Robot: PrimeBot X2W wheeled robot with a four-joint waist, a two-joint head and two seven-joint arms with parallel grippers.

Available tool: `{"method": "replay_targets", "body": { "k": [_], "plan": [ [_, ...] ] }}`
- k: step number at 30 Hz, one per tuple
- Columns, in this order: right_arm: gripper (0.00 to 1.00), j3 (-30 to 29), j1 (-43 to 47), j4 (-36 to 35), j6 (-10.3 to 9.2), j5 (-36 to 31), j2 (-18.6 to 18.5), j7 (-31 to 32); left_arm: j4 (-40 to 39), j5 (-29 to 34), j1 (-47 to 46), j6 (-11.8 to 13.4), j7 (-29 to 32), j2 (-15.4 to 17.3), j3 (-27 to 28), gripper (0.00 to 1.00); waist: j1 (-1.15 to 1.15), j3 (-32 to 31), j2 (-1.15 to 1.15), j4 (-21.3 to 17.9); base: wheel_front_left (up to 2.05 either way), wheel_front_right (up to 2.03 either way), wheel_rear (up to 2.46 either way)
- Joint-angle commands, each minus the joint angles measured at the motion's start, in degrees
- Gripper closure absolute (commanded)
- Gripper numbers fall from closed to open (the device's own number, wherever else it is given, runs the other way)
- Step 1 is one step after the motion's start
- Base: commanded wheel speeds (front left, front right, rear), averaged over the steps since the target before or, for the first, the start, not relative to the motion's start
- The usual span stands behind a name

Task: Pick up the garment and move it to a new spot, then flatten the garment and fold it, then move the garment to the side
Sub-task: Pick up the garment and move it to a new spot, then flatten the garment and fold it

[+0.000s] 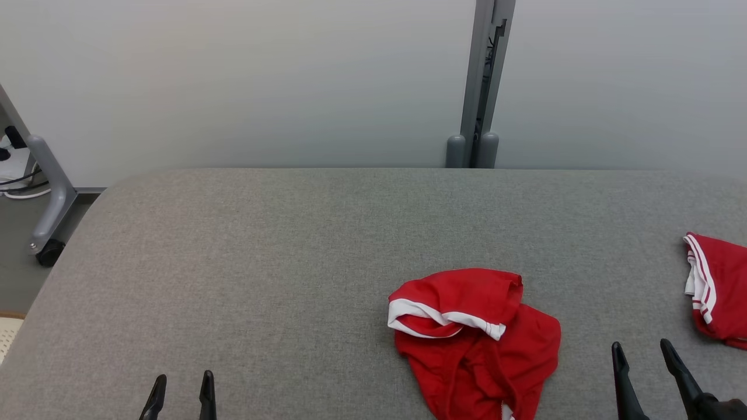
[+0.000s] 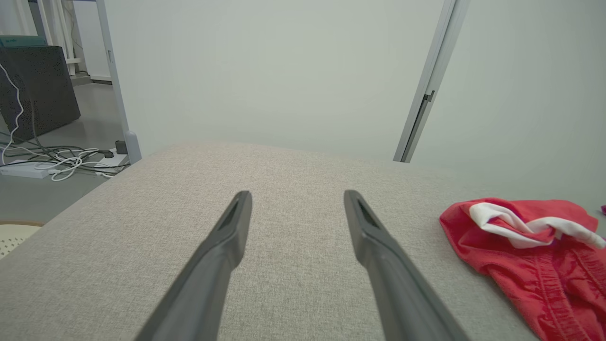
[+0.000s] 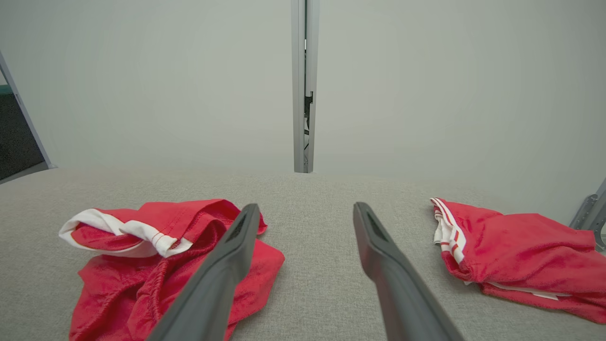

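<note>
Two grippers are in view, and both hold nothing. The left gripper [image 1: 184,378] stands at the lower left of the head view with its two dark fingers spread wide above bare cloth. In its own wrist view only grey fabric lies between them. The right gripper [image 1: 642,345] stands at the lower right, also fully spread, with its two fingers pointing up that view and apart from any cloth.

Two red garments lie on the table [image 1: 262,262]. The crumpled garment [image 1: 475,338] sits right of centre near the front edge, between the two grippers and nearer the right one. It is bunched in a heap, with one white band curling across its top. In the right wrist view that gripper's left finger crosses in front of the heap's edge, but they do not touch. The second garment [image 1: 718,286] lies well apart at the table's right edge, flatter, with white stripes along one hem.

Behind the table stand two pale wall panels [image 1: 233,87], joined by one grey post [image 1: 481,87]. One grey wheeled leg [image 1: 52,198] stands on the floor at the left, with a tangle of cables [image 2: 61,158] beyond it.
</note>
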Motion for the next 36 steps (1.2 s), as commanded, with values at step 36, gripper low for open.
{"method": "replay_targets", "body": {
  "k": [36],
  "plan": [
    [0.00, 1.42, -5.97, -1.24, -0.01, 0.89, -0.28, -0.03, 5.59, -1.99, -20.48, -8.02, 16.58, -0.46, -44.06, 0.00, 0.00, 8.70, 0.00, -11.97, 0.00, 0.00, 0.00]
  ]
}}
